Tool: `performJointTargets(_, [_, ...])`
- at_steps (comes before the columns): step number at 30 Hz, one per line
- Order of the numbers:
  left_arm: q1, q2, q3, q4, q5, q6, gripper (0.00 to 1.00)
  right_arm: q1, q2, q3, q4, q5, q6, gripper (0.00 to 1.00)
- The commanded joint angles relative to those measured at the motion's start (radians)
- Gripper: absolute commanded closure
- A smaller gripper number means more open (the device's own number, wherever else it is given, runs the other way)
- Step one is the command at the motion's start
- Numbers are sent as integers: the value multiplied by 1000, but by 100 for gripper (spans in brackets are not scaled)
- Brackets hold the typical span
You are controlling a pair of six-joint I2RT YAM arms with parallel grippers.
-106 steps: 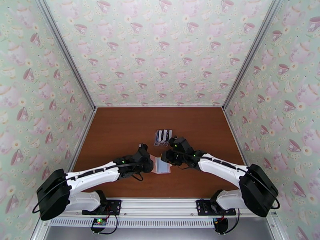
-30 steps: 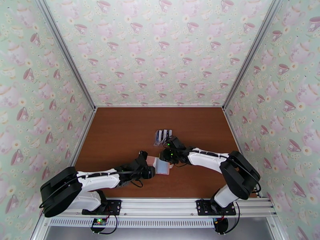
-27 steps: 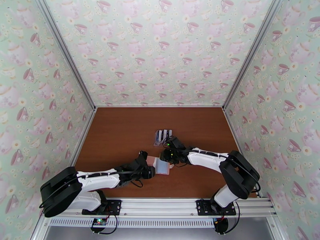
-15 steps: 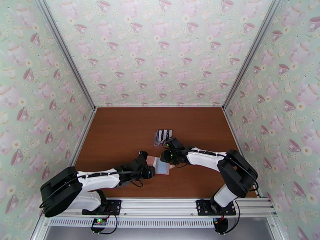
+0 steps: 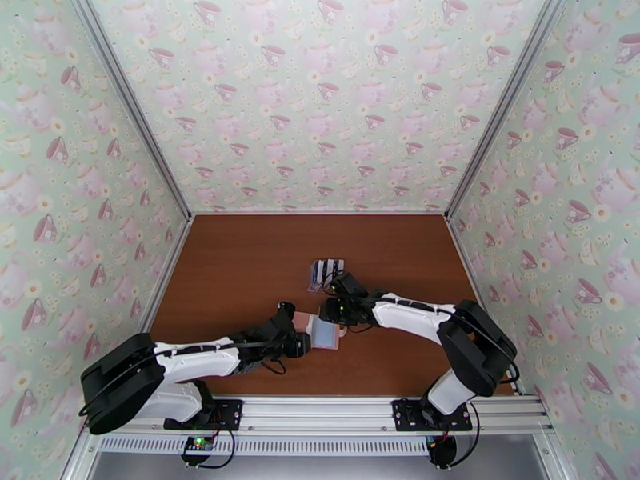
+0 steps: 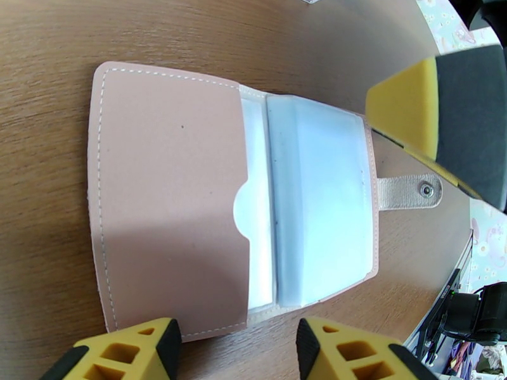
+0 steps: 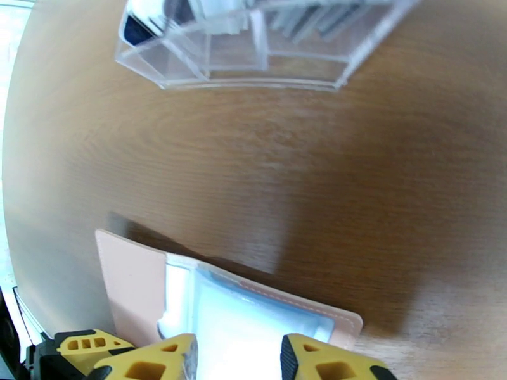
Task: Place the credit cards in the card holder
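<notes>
**A:** Where's the holder [image 5: 323, 333]?

**B:** It's on the desk [image 5: 240, 266], between the two tools. It lies opened out flat, inside up.

**A:** Which way does it run?

**B:** Its long axis runs across the desk, left to right. The pink flap [image 6: 165, 197] is on the left arm's side, with the clear sleeves [image 6: 317, 204] beside it. The snap tab [image 6: 409, 192] points toward the right arm.

**A:** And the tools?

**B:** The left tool [image 6: 237, 334] is at the holder's near edge, with its jaws apart and clamped on nothing. The right tool [image 7: 237, 351] is over the sleeves, jaws apart too. I can't tell if it touches them.

**A:** The cards [image 5: 326, 270]?

**B:** They're standing in a clear rack [image 7: 209, 58] just behind the holder.
</notes>
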Motion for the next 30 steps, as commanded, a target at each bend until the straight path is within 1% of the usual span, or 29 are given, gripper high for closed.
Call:
performJointTargets(1, [4, 28, -4, -48, 27, -3, 45, 9, 32, 30, -12, 22, -24, 59])
performJointTargets(8, [5, 28, -11, -46, 27, -5, 44, 10, 69, 36, -9, 16, -28, 59])
performJointTargets(12, [3, 26, -15, -41, 28, -10, 40, 22, 76, 29, -8, 18, -26, 59])
performJointTargets(20, [-3, 33, -19, -27, 35, -13, 36, 82, 111, 34, -2, 23, 7, 60])
performJointTargets(30, [-6, -27, -52, 32, 46, -8, 28, 101, 99, 31, 24, 12, 39, 60])
